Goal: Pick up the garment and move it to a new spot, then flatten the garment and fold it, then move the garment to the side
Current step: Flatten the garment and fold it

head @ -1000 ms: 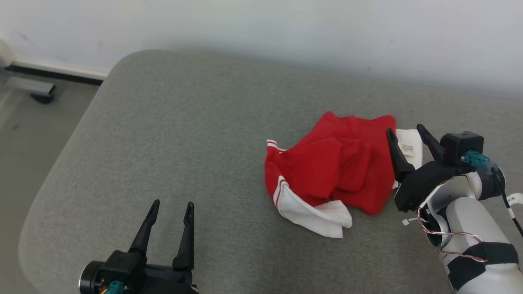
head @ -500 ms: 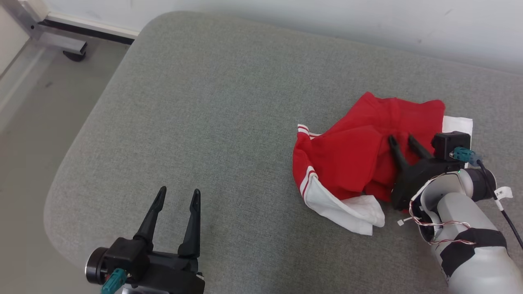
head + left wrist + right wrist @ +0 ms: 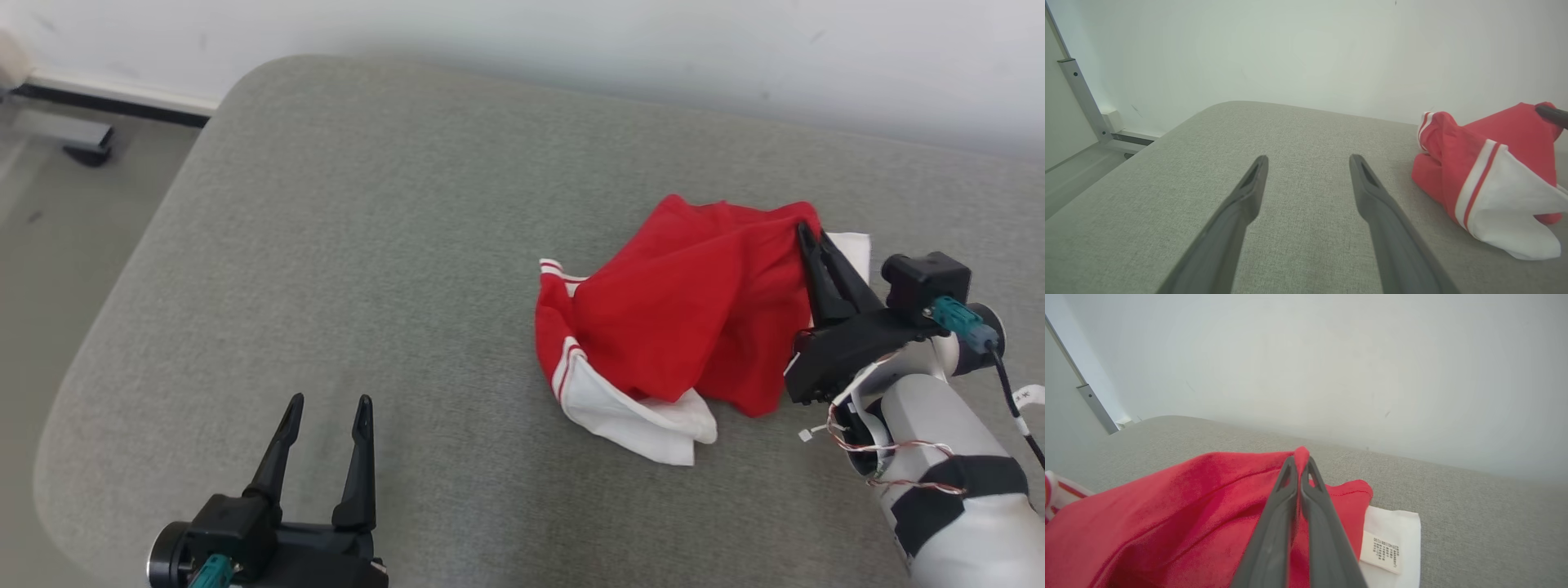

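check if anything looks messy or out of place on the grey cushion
The red fabric garment with white striped trim lies crumpled on the grey cushion, a white care label exposed. The right gripper pinches a red fold. Nothing torn or spilled.

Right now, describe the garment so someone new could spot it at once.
On the grey cushion, look right of centre. The garment is a crumpled heap, its far edge pinched in the right hand. It is the only cloth there, red with white striped trim.
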Controlling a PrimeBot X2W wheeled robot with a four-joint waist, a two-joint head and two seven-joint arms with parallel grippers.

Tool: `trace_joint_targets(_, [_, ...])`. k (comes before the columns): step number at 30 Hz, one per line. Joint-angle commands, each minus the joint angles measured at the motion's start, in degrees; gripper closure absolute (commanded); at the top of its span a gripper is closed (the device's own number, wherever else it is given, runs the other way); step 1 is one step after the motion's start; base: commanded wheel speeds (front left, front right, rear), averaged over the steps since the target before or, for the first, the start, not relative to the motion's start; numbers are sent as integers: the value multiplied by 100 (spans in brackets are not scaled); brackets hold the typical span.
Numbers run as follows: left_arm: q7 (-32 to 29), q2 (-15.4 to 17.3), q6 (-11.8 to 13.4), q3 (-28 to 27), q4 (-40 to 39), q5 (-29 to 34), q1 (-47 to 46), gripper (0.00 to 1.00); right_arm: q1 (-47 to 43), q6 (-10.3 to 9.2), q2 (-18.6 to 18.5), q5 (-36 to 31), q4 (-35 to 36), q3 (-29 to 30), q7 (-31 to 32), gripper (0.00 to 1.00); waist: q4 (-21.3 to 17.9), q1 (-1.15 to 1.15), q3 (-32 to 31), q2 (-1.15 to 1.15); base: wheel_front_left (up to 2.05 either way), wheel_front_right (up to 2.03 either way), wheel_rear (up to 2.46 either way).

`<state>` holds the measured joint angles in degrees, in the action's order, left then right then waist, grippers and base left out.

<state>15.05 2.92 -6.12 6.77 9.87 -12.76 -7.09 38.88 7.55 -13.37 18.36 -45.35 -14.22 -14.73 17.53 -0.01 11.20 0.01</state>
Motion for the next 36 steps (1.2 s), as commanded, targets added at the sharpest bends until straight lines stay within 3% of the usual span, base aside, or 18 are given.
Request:
trace_joint_targets(1, [17, -4, -24, -38, -10, 53, 91, 0, -194, -15, -92, 30, 255, 18, -45, 100, -360, 1, -233, -1, 0, 0, 0])
trace_joint_targets(14, [17, -5, -29, -306, -46, 183, 422, 0, -2468, -15, -487, -379, 3207, 967, -22, 100, -1250, 1, -575, -1, 0, 0, 0])
trace_joint_targets(21, [17, -4, -60, -324, -58, 199, 458, 0, -3771, -15, -245, -585, 4292, 1751, 355, 100, -1463, 1, -591, -1, 0, 0, 0])
trace_joint_targets(27, [17, -4, -77, -340, -33, 216, 471, 0, -4539, -15, 133, -626, 4588, 2128, 658, 100, -1501, 1, -637, -1, 0, 0, 0])
trace_joint_targets(28, [17, -4, -81, -345, -27, 223, 489, 0, -4592, -15, 173, -642, 4576, 2137, 701, 71, -1506, 1, -653, -1, 0, 0, 0])
trace_joint_targets(29, [17, -4, -86, -348, -14, 229, 497, 0, -4609, -15, 201, -667, 4580, 2150, 684, 9, -1506, 1, -675, -1, 0, 0, 0])
trace_joint_targets(30, [17, -4, -91, -359, -5, 234, 509, 0, -4629, -15, 214, -664, 4549, 2164, 655, 0, -1508, 1, -696, -1, 0, 0, 0])
trace_joint_targets(36, [17, -4, -86, -446, 21, 267, 635, 0, -4539, -15, 283, -690, 4569, 2191, 448, 0, -1540, 1, -869, -1, 0, 0, 0])
